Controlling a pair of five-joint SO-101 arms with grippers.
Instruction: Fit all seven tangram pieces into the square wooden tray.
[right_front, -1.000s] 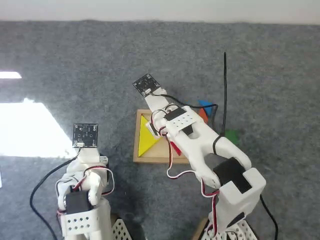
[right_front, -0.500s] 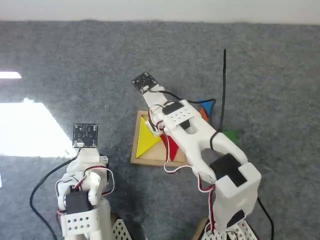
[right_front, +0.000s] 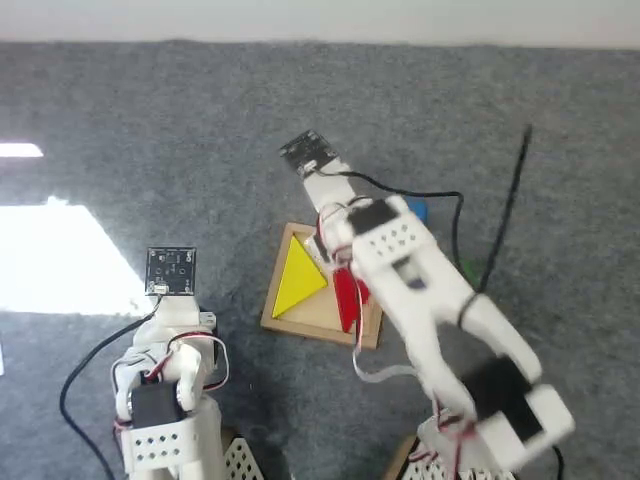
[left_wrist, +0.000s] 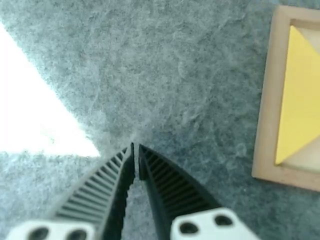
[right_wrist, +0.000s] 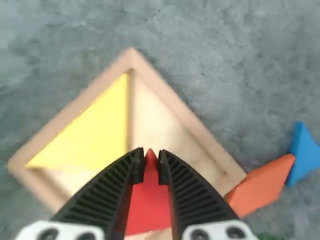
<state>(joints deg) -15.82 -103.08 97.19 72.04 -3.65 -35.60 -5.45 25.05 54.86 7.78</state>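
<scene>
The right claw (right_wrist: 149, 159) is clenched on the red triangular tangram piece (right_wrist: 146, 210), whose tip shows between the fingers, and it holds the piece over the square wooden tray (right_wrist: 187, 120), just beside the large yellow triangle (right_wrist: 95, 135) that already lies flat along one side. I think the risk is that the red piece comes down tilted, with one edge on the rim or on the yellow triangle, so it does not sit flat. The tray lies loose on the grey felt table (right_front: 150, 120), so a sideways push could also turn it. The left claw (left_wrist: 135, 147) is closed on nothing, low over the felt near the tray. I count one tray and five pieces: yellow, red, an orange one (right_wrist: 260, 185) touching a blue one (right_wrist: 305, 152) outside the tray, and a green one (right_front: 468, 270) near the right arm
</scene>
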